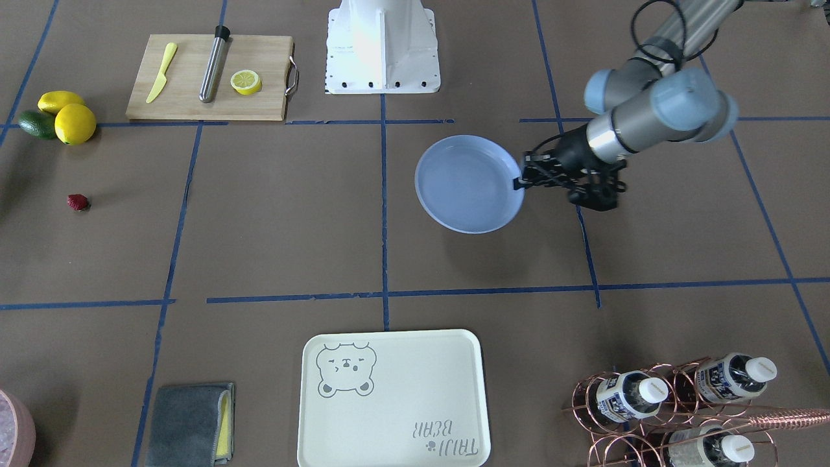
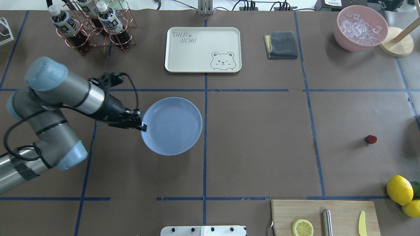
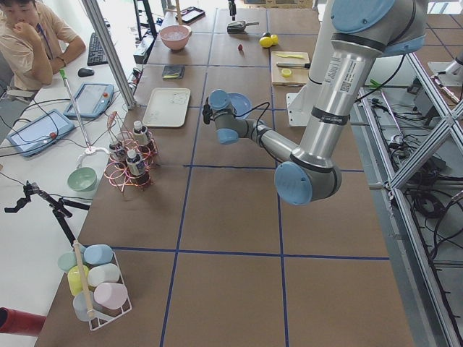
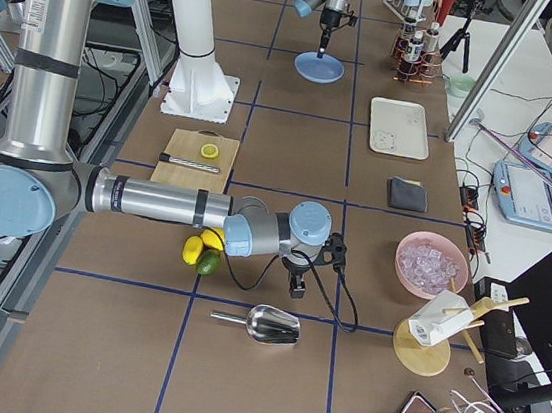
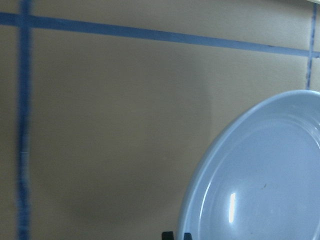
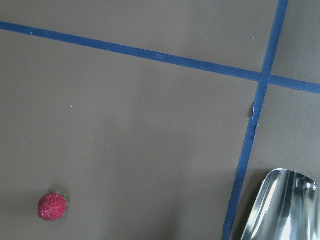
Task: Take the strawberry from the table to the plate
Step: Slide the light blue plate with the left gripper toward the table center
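The strawberry [image 2: 371,139] lies alone on the brown surface [image 2: 262,147], far over on the robot's right side, a little way from the lemons [image 2: 399,189] (it sits on bare paper, between the tape lines). The left hand [image 2: 141,125] is well apart from it, right across the surface, its fingers pinched narrow on the rim of the light-blue plate [image 2: 172,126], which throws a shadow on the paper beneath. The right hand [image 4: 297,290] hangs low over the surface near the lemons and a metal scoop [image 4: 262,323]; I cannot tell whether it is wide or closed. Its wrist camera shows the berry at the lower left corner.
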`<action>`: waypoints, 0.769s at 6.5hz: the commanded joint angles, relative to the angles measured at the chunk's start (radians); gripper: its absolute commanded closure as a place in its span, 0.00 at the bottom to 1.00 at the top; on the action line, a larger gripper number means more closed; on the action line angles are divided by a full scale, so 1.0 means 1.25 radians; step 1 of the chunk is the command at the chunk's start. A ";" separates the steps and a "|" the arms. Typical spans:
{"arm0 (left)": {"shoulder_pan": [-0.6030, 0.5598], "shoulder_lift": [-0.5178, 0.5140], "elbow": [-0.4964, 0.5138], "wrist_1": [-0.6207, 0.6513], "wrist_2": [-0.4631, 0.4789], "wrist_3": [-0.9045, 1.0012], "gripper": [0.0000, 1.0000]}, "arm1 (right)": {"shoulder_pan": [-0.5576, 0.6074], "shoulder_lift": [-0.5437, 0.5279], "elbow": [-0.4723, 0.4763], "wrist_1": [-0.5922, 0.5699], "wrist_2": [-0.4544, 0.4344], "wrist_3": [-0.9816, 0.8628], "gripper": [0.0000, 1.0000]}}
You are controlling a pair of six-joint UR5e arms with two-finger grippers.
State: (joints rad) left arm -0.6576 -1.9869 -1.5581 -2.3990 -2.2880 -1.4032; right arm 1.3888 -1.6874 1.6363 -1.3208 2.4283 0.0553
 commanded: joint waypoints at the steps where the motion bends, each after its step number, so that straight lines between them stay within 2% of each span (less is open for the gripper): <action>1: 0.088 -0.077 0.067 -0.001 0.122 -0.047 1.00 | 0.000 0.000 -0.001 0.000 0.000 0.001 0.00; 5: 0.093 -0.088 0.086 -0.003 0.132 -0.045 1.00 | 0.000 0.000 0.000 0.000 0.004 0.001 0.00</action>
State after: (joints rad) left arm -0.5441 -2.0912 -1.4568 -2.4022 -2.1248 -1.4592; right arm 1.3883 -1.6866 1.6354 -1.3208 2.4327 0.0567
